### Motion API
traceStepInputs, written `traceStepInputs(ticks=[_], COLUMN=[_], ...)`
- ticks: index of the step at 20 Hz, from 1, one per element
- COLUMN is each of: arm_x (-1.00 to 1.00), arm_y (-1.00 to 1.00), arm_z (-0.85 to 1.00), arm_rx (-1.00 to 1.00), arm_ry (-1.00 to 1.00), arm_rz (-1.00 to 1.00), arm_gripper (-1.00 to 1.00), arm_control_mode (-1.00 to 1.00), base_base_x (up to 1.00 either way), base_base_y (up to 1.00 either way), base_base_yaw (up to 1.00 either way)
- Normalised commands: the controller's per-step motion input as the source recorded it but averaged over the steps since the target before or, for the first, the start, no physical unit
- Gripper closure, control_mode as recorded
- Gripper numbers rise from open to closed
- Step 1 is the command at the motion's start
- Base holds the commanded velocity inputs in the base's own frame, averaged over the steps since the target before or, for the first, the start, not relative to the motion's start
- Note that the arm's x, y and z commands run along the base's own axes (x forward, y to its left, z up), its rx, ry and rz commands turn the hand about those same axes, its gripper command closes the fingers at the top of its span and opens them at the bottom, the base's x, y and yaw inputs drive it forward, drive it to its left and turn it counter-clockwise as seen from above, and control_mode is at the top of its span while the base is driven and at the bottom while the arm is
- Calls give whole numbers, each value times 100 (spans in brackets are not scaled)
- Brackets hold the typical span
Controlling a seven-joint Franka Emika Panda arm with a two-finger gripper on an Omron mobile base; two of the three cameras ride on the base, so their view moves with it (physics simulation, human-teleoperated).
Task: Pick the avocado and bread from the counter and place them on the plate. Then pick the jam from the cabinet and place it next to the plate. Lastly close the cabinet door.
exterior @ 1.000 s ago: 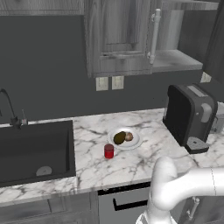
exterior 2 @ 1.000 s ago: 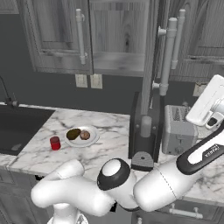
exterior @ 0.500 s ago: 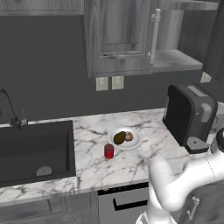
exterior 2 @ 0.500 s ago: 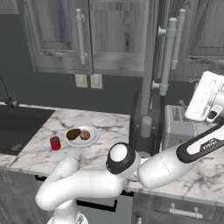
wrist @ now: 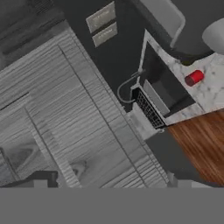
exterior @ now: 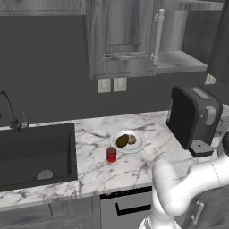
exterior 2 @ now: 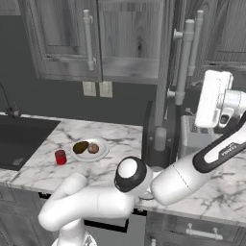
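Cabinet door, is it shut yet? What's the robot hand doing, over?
Gripper open, empty, raised by the cabinet door. Door not shut. Avocado and bread on plate, jam beside it. Nothing in the way.

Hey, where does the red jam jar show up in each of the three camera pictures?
Left base view: the jam jar stands on the marble counter, a little left of centre, just in front-left of the plate.
Right base view: the jar is at the left, just left of the plate.
Hand view: the jar is at the upper right, lying sideways in the rolled picture.
Shared landmark: the dark sink beside it.
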Motion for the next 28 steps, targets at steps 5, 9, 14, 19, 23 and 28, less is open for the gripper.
traceStepInputs(ticks=[5, 9, 14, 19, 23, 28], arm_x=[-2, 0, 0, 16, 82, 100], arm_y=[100, 100, 100, 100, 96, 68], arm_z=[4, 2, 18, 7, 0, -12], arm_rx=[-9, -16, -19, -25, -32, -30], arm_ry=[-25, -33, -33, -34, -31, -23], arm_rz=[0, 0, 0, -14, -46, -56], arm_gripper=[-100, -100, -100, -100, -100, -100], arm_control_mode=[-100, -100, -100, -100, -100, -100], base_base_x=[0, 0, 0, 0, 0, 0], base_base_y=[0, 0, 0, 0, 0, 0], base_base_yaw=[0, 0, 0, 0, 0, 0])
